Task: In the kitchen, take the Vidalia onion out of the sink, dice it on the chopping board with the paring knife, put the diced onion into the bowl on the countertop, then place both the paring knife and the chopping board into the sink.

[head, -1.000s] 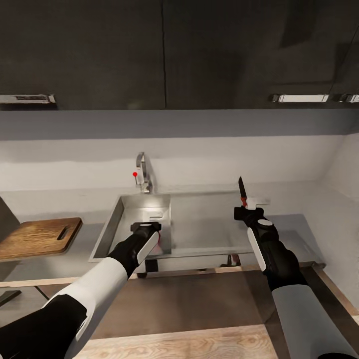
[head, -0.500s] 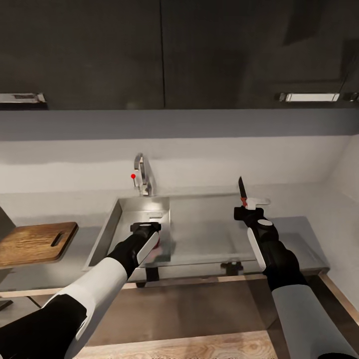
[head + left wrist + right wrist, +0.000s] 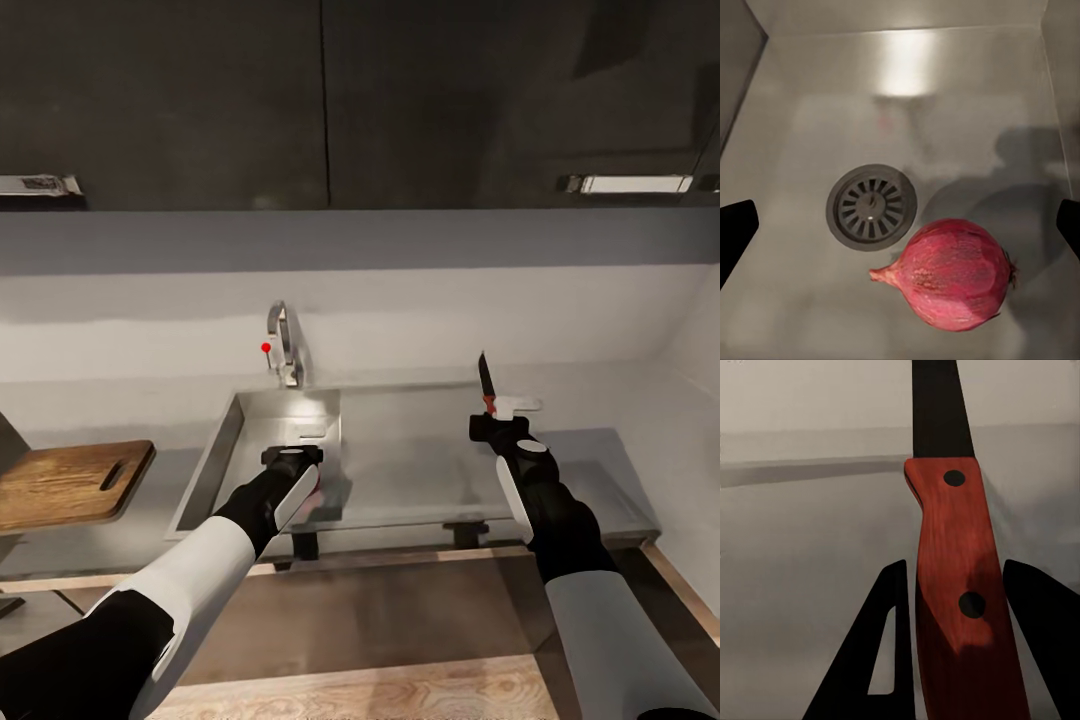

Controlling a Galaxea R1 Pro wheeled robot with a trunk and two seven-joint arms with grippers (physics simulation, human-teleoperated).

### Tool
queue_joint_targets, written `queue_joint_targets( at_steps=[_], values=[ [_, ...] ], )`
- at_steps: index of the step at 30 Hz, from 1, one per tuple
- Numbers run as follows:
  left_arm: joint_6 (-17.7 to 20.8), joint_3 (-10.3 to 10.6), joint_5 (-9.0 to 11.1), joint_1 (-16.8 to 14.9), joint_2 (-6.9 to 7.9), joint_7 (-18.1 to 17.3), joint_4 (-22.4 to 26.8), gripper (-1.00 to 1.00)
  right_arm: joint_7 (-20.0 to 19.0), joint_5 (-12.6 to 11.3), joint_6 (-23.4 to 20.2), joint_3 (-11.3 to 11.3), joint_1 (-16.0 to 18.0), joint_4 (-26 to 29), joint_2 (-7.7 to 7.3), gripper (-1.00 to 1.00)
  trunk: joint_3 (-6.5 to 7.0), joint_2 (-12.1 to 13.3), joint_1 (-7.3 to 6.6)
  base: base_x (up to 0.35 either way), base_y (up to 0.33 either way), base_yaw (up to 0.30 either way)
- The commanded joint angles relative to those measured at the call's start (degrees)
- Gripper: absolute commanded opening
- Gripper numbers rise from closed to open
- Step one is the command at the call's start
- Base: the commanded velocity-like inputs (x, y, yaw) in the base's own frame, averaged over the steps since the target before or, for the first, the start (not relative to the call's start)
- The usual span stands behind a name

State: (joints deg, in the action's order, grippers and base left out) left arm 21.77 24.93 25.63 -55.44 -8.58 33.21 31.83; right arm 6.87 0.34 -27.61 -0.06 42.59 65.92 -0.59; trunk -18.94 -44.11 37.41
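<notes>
Head view: left gripper (image 3: 292, 455) lowered over the basin of the sink (image 3: 228, 440), its fingers hidden behind the wrist from this angle; right gripper (image 3: 492, 415) raised above the drainboard, clamped on the reddish handle of the paring knife (image 3: 486, 381), dark blade pointing up toward the back wall. Chrome tap (image 3: 285, 346) with red knob behind the basin; chopping board (image 3: 68, 482) lying flat on the countertop (image 3: 140, 520) to the left of the sink, well apart from both arms. Left wrist view: fingertips (image 3: 736, 231) spread wide at the two edges of the picture, touching nothing; red-skinned onion (image 3: 950, 273) resting on the basin floor between them, just beside the round dark drain (image 3: 871, 207). Right wrist view: black fingers (image 3: 879, 649) closed against both sides of the knife's wooden handle, two dark rivets showing, blade running off the picture's upper edge.
</notes>
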Motion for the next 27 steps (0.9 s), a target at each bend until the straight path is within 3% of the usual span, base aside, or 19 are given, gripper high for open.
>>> queue_joint_targets(
  at_steps=[1, 5, 9, 12, 27],
  values=[
    [0.2, 0.4, 0.5, -0.1, 0.05, 0.5, 0.1, 1.0, 0.2, 0.0, -0.3, 0.1, 0.0, 0.3, -0.02, -1.0, -0.11, -0.1, 0.01, 0.0, 0.0, 0.0],
    [0.2, 0.4, 0.5, -0.1, 0.05, 0.5, 0.1, 1.0, 0.2, 0.0, -3.1, 0.1, 0.0, 3.3, 0.02, -1.0, -0.14, -0.1, 0.01, 0.0, 0.0, 0.0],
    [0.2, 0.4, 0.5, -0.1, -0.03, 0.5, 0.1, 1.0, 0.2, 0.0, -18.0, 0.1, 0.0, 14.2, 0.02, -1.0, -0.15, -0.1, 0.01, 0.0, 0.0, 0.0],
    [0.2, 0.4, 0.5, -0.1, -0.03, 0.5, 0.1, 1.0, 0.2, 0.0, -21.5, 0.1, 0.0, 16.6, 0.04, -1.0, -0.15, -0.1, 0.01, 0.0, 0.0, 0.0],
    [0.3, 0.4, 0.5, 0.0, -0.02, 0.4, -1.3, 1.0, 0.2, -0.1, -23.4, 0.1, 0.0, 18.0, 0.06, -1.0, -0.72, -0.1, 0.01, 0.0, 0.0, 0.0]
  ],
)
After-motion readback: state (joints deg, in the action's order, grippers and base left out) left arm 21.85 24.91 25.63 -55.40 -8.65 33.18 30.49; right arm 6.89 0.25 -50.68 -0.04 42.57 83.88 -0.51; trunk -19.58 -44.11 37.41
